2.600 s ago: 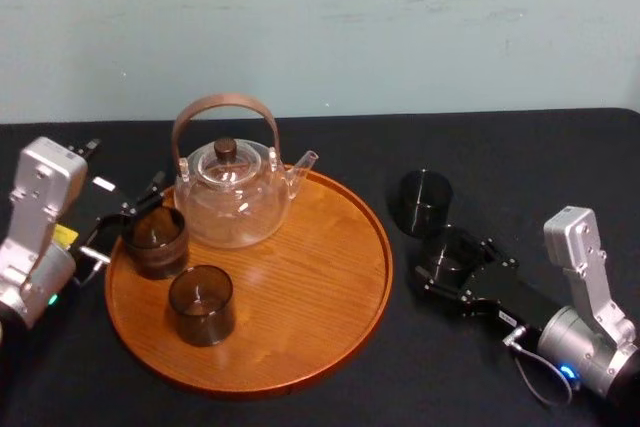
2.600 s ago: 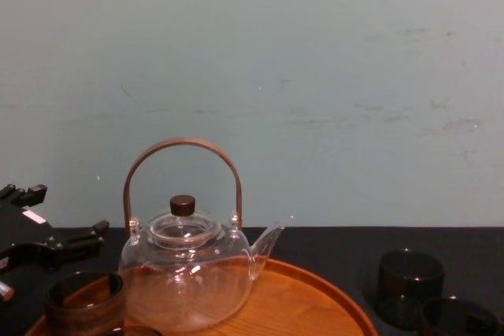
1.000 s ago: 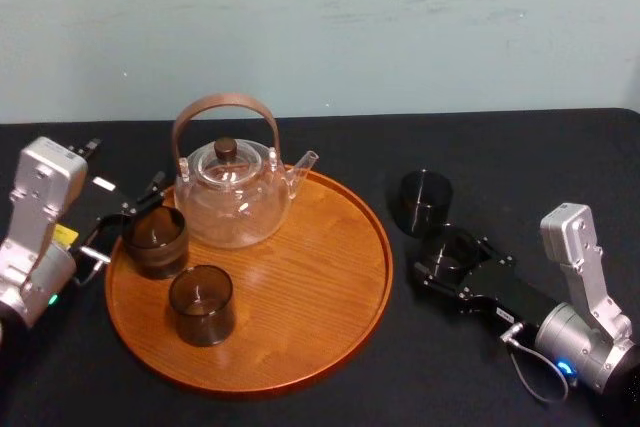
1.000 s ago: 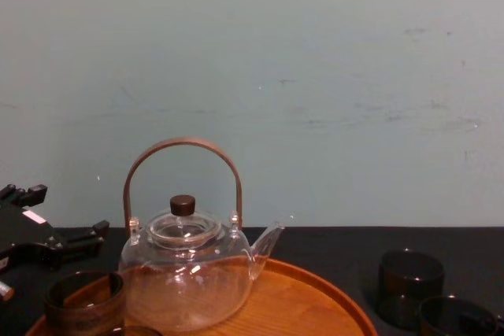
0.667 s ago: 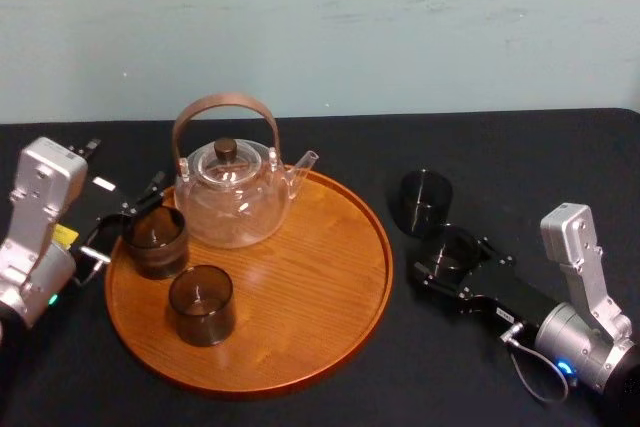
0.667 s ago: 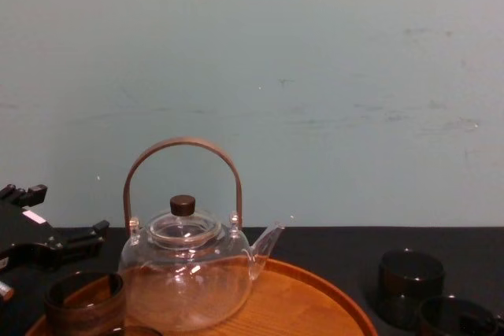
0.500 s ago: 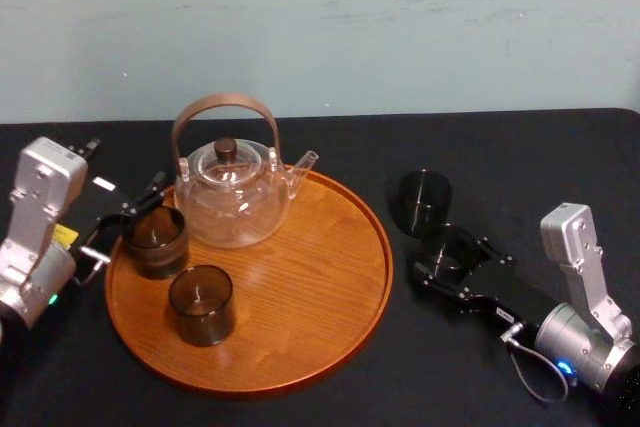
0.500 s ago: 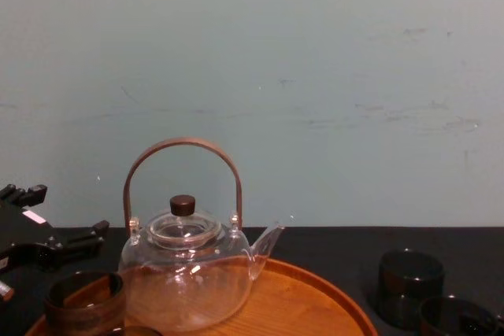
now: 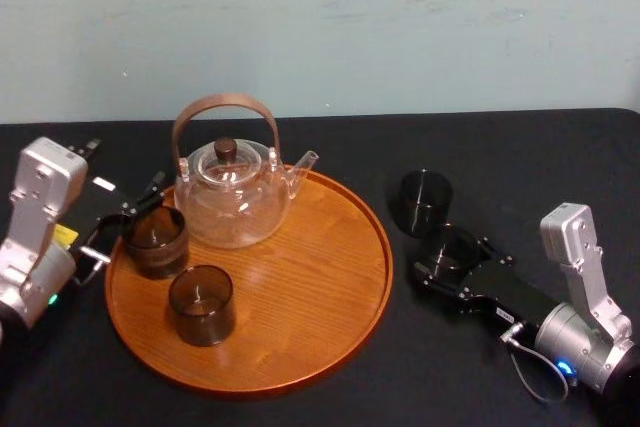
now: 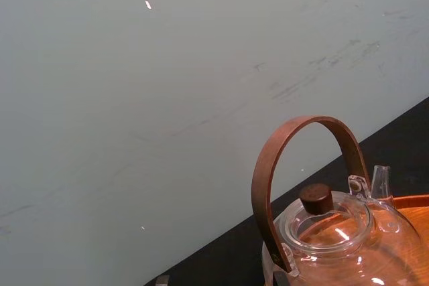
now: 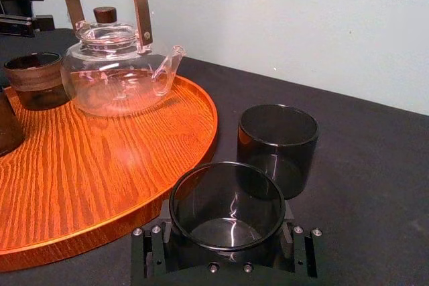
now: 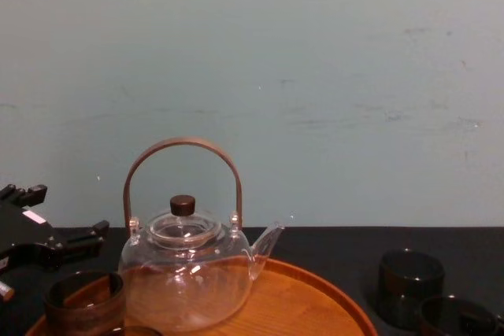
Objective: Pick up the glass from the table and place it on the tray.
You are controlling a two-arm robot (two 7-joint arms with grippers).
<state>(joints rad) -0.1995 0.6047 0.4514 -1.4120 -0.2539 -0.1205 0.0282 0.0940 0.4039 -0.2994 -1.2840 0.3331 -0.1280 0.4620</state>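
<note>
Leftward, the left claw (image 9: pixel 125 219) gapes beside a round grained orange-brown wooden tray (image 9: pixel 330 297) holding a clear glass teapot (image 9: pixel 232 197) and two smoky tumblers (image 9: pixel 200 304), while the right claw (image 11: pixel 226 242) clasps a smoky cylindrical glass (image 11: pixel 226 199) on the black bench (image 9: pixel 480 147) beside it.

The tray (image 9: pixel 300 347) lies on the table (image 9: pixel 540 157), left of centre. The teapot (image 9: pixel 232 197) stands on the tray's far side, with its spout pointing right.

Two glasses stand on the left part of the tray:
- The rim-side glass (image 9: pixel 155 240) stands just left of the teapot and nearer.
- The inner glass (image 9: pixel 201 304) stands nearer still.

The left gripper (image 9: pixel 125 222) sits at the tray's left edge, just left of the rim-side glass, fingers spread.

Right of the tray, on the table, the far glass (image 9: pixel 425 201) stands just behind the near glass (image 9: pixel 450 250). The right gripper (image 9: pixel 450 265) clasps the near glass.
</note>
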